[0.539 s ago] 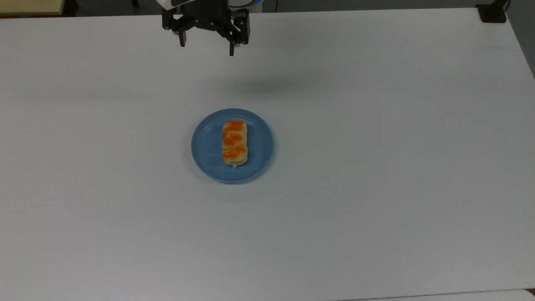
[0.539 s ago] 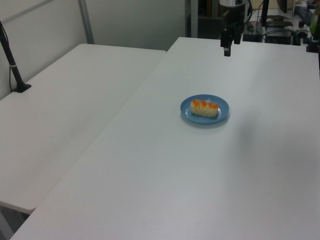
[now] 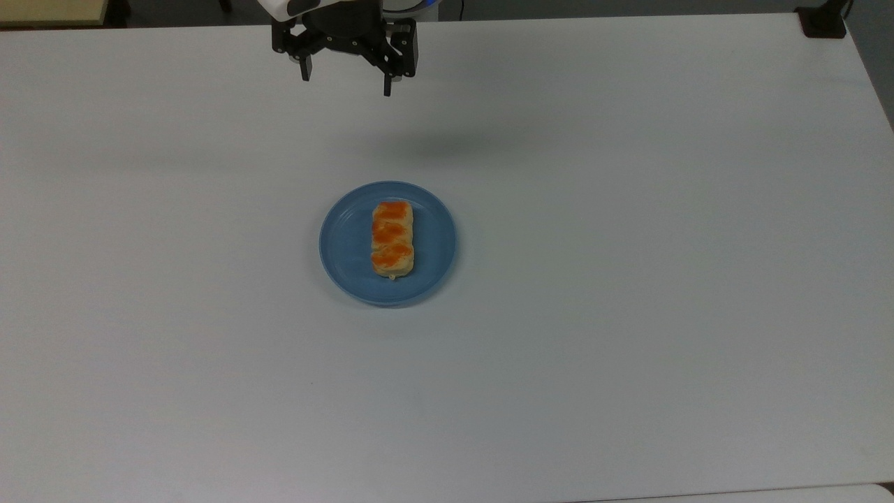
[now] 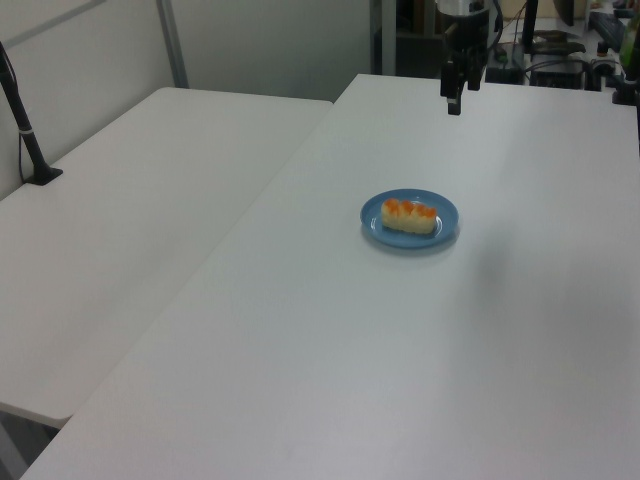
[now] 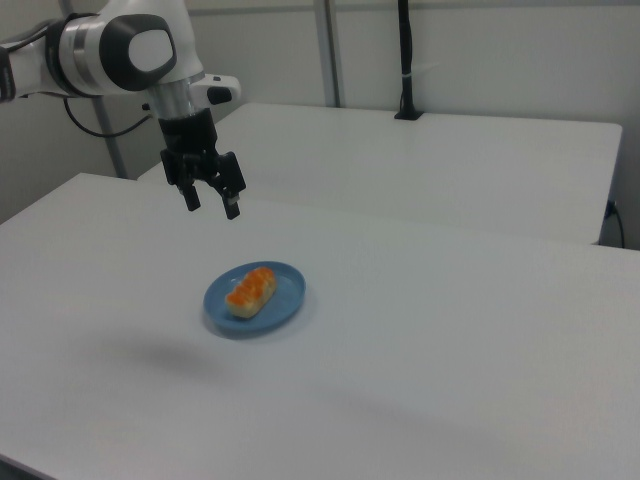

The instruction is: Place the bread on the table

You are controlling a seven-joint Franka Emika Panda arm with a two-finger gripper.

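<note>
Reach step, by my read: the black two-finger hand [image 3: 345, 84] hangs wide open & empty at the top view's upper centre, well apart from the small pale-tan, orange-topped bread [image 3: 392, 237]. Bread lies mid-frame on the round blue plate [image 3: 346, 241], not yet on the plain white counter [image 3: 628, 279]. Next: drop over bread, pinch across its narrow width.

The top view's upper edge cuts off the arm [image 3: 335, 10], seemingly above the gripper [image 3: 346, 82].

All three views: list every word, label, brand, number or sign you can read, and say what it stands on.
None: no readable text stands anywhere.
The bread, the blue plate, the table and the gripper bear no lettering.
</note>
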